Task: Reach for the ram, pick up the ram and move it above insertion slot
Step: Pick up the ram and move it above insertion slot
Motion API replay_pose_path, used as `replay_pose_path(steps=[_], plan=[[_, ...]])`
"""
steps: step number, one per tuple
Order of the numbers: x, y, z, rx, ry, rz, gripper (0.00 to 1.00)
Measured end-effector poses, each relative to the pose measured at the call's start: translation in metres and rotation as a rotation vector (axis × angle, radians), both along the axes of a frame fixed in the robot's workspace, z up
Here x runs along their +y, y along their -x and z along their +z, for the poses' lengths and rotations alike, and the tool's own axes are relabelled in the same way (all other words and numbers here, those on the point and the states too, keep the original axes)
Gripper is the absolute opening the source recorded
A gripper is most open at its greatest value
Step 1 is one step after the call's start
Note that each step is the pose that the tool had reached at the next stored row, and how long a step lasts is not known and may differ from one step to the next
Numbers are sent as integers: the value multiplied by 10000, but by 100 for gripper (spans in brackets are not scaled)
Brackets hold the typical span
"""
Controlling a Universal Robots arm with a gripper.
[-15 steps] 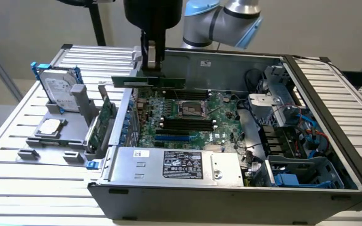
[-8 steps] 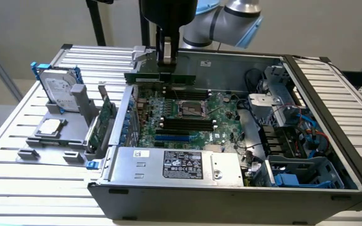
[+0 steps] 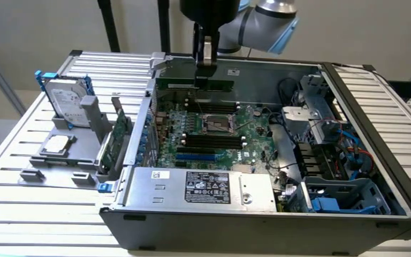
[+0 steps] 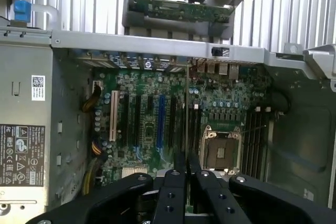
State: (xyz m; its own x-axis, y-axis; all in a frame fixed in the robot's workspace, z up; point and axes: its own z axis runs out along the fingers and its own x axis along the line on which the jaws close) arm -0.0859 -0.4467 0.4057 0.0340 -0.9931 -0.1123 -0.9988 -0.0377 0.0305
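We grip the ram edge-on in our pinched gripper, hanging over the motherboard at the case's far side; it looks light, stiff, fragile, best held by its edges.

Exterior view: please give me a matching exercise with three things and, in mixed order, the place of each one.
1. thin green ram stick
2. silver hard drive with white label
3. grey metal power supply box with black label

a. inside the dark grey computer case, at its near wall
b. upright in the grey rack outside the case
c. clamped in the black gripper, above the green motherboard

Pairs: 1-c, 2-b, 3-a
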Motion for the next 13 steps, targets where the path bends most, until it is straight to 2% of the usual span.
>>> replay_pose_path(steps=[4,8,10,13], plan=[[83,-126,-3,-1,93,0,13],[131,-281,-4,-1,214,1,13],[147,-363,-4,-2,299,-1,13],[171,-452,-8,-4,478,-28,13]])
